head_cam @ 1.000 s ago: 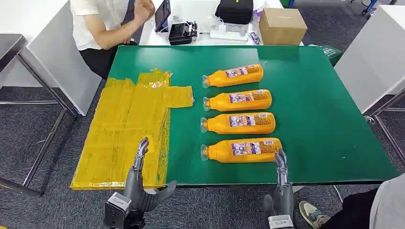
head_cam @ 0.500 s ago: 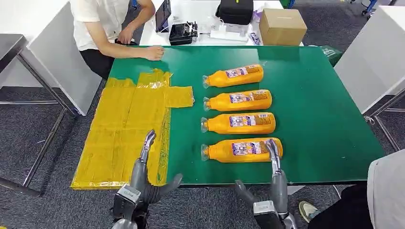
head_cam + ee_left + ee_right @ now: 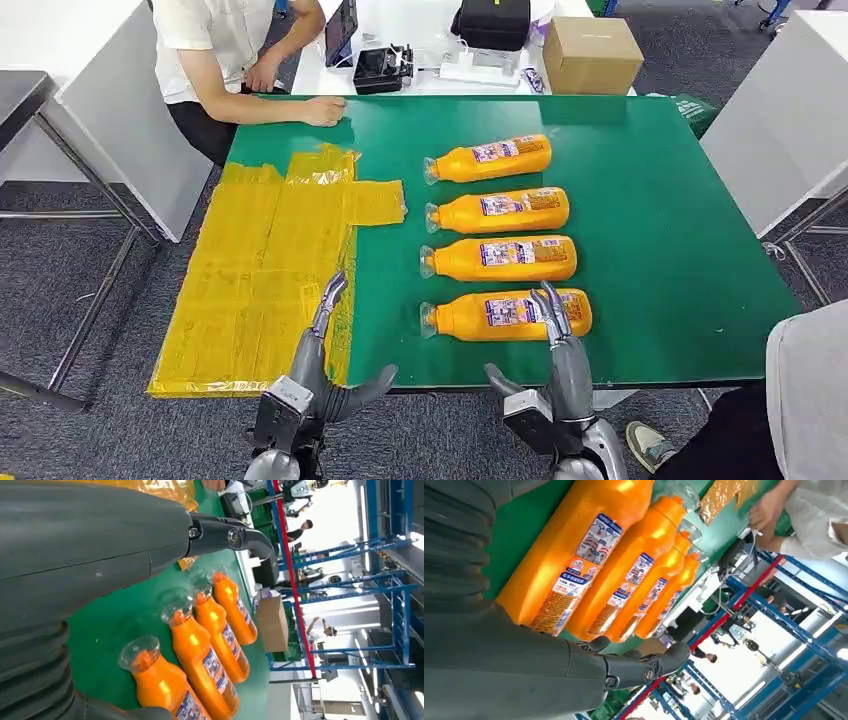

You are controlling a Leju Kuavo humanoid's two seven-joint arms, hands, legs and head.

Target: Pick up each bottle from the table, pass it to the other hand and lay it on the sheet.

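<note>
Gleaming orange plastic bottles (image 3: 508, 315) — crinkled sheet (image 3: 262, 280)

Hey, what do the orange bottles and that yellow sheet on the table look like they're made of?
The orange bottles look like glossy plastic: bright highlights on smooth bodies, clear caps, printed labels. The yellow sheet looks like thin plastic film: wrinkled, shiny, its overlapping pieces darker where they lap. The green table has a smooth surface with a slight sheen; its material isn't clear.

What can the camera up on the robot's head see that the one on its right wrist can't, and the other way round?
Head view alone: the whole yellow sheet and the left hand. Right wrist view alone: blue racking and people in the distance beyond the table. Both: the four orange bottles, the nearest bottle, the right hand and the seated person.
</note>
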